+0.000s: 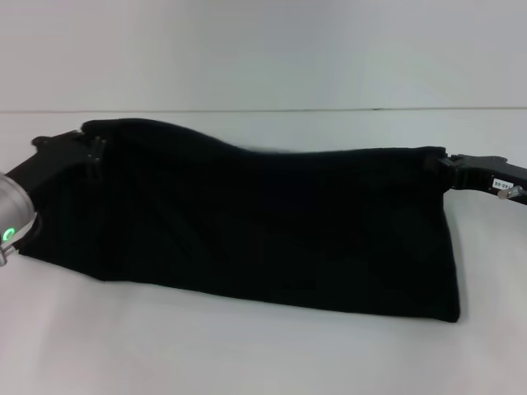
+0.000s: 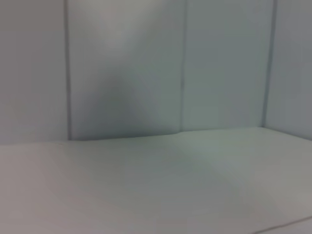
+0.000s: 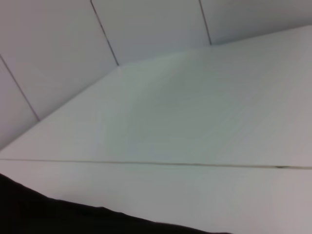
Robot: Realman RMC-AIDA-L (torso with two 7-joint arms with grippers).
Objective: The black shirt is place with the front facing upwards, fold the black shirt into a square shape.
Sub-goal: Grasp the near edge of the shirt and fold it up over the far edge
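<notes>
The black shirt (image 1: 272, 222) hangs as a long dark band across the white table (image 1: 263, 354), stretched between both arms. The left gripper (image 1: 92, 152) pinches its far-left corner, while the right gripper (image 1: 440, 164) pinches the far-right corner. The near hem drapes onto the tabletop; a strip of the cloth shows in the right wrist view.

shirt (image 1: 263, 222) is stretched across the table (image 1: 247, 354), left gripper (image 1: 95, 152) at its far left corner, right gripper (image 1: 440, 164) at its far right corner.
</notes>
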